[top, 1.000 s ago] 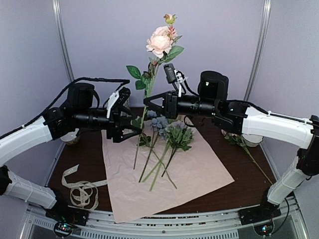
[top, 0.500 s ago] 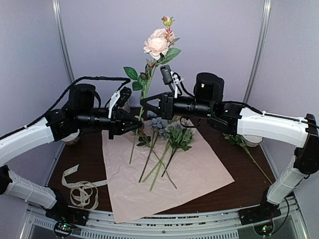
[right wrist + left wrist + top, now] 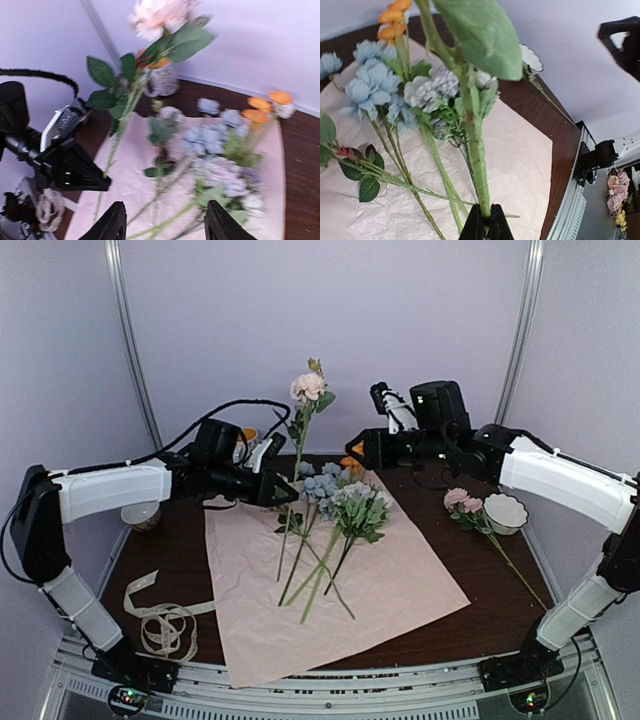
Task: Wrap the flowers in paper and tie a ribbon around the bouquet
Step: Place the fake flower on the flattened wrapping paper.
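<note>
- First, the dark table (image 3: 490, 618) is seen whole only in the top view. Bare wood stays free to the right of the sheet.
- The paper (image 3: 400, 580) lies flat in the middle, with its near corner close to the front edge. Both wrist views cut it off.
- The flowers (image 3: 335, 505) lie on the paper with their blooms toward the back wall. The right wrist view shows them blurred, while the left wrist view shows blue and orange blooms sharply.
- The rose (image 3: 308, 387) stands almost upright over the paper. Its bloom is outside the left wrist view, where only stem and leaf appear. I cannot tell if the stem end touches the sheet.
- The ribbon (image 3: 160, 620) lies in loose loops on the wood, left of the paper.
- The left gripper (image 3: 288, 496) is pinching the rose stem, fingertips pressed together on it.
- The right gripper (image 3: 167, 222) hangs apart from the rose, its fingers spread with nothing between them.
</note>
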Controlling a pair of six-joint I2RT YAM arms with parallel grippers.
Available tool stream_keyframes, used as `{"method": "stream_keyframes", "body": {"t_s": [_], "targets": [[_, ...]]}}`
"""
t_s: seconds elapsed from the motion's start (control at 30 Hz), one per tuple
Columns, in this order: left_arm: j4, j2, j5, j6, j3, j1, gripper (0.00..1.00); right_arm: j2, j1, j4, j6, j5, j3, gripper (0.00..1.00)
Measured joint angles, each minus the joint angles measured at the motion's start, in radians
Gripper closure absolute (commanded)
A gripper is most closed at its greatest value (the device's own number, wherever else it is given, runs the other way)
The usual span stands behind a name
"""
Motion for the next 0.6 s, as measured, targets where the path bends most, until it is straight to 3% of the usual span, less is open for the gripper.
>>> {"method": "stream_keyframes", "body": {"t_s": [0.27,0.43,0.5,0.6], "targets": [[0.031,0.273,0.008,-0.199,0.05,0.003,0.97,-0.089,-0.245,-0.39,-0.079,0.312,-0.066,0.47],[0.05,0.343,0.011,-0.254,0.072,-0.002,0.59,-0.045,-0.393,-0.548,-0.119,0.392,-0.187,0.46],[0.044,0.349,0.006,-0.251,0.081,-0.004,0.5,-0.021,-0.44,-0.586,-0.132,0.403,-0.229,0.45],[-0.01,0.349,-0.029,-0.209,0.112,-0.012,0.46,0.015,-0.496,-0.618,-0.155,0.422,-0.257,0.45]]}}
